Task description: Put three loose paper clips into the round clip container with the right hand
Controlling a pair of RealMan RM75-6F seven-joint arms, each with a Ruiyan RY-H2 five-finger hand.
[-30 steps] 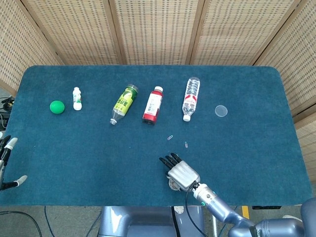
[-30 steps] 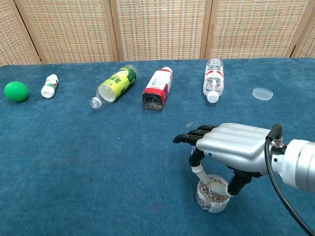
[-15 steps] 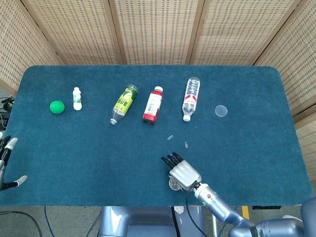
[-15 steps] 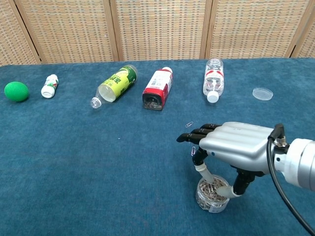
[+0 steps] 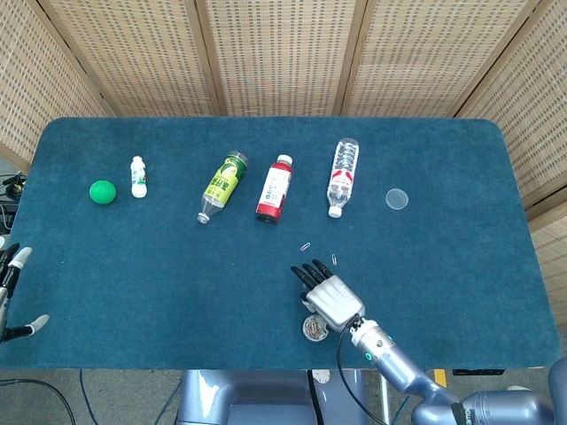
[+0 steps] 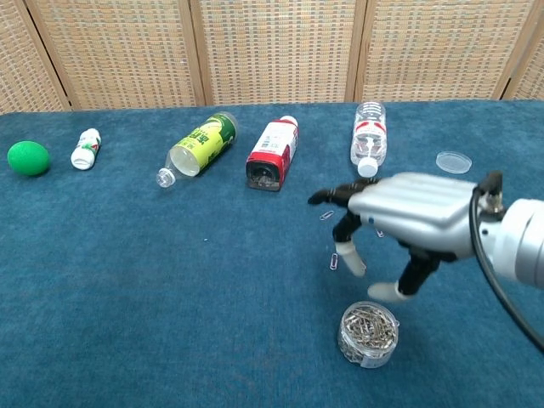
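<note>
The right hand (image 6: pixel 408 229) hangs empty with fingers apart just above the clip container (image 6: pixel 367 333), and the nearest loose clip (image 6: pixel 336 260) lies just past the container, under the fingertips.

Your round clip container (image 6: pixel 367 333) stands upright and open near you, full of silvery clips — three loose paper clips (image 6: pixel 335 261) lie beyond it.

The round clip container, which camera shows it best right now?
The chest view: the round clip container stands close and unobstructed, its heap of clips visible, with the right hand raised above it. In the head view it is small, tucked against the hand.
</note>
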